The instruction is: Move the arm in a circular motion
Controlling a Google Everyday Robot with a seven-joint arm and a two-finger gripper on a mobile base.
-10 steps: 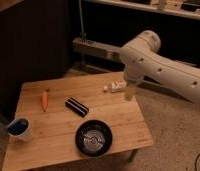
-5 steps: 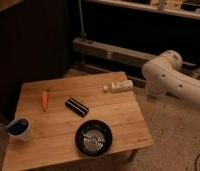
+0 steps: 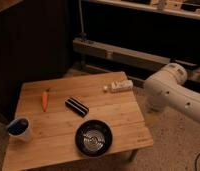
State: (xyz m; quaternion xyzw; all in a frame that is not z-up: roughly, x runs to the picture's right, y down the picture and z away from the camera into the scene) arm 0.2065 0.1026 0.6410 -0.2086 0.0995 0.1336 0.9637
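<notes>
A low wooden table (image 3: 68, 130) stands on a speckled floor, and five things lie spread over its top, all well apart from one another. A carrot (image 3: 44, 99) lies near the left side, its thin end toward the front. Near the middle is a small black ribbed bar (image 3: 76, 106), lying at a slant. At the front left corner stands a white mug (image 3: 19, 128) with a dark blue inside. Toward the front right sits a round black bowl (image 3: 94, 138) with pale concentric rings in its bottom. At the far right corner, by the table's edge, lies a small pale packet (image 3: 119, 86) with its long side running along that edge. Behind the table a long metal rail (image 3: 118, 54) runs across in front of dark shelving, with an upright post (image 3: 82, 20) rising from its left end. The arm (image 3: 175, 95) is off the table altogether, to the right of it: a thick glossy white segment comes in from the right edge of the view and ends in a rounded joint (image 3: 172, 74) that sits beside the table's far right corner, near the pale packet but not touching it. Small dark screw holes dot its shell. Nothing on the table lies under the arm or against it. Whether the gripper is released or clenched cannot be told, but it holds nothing.
</notes>
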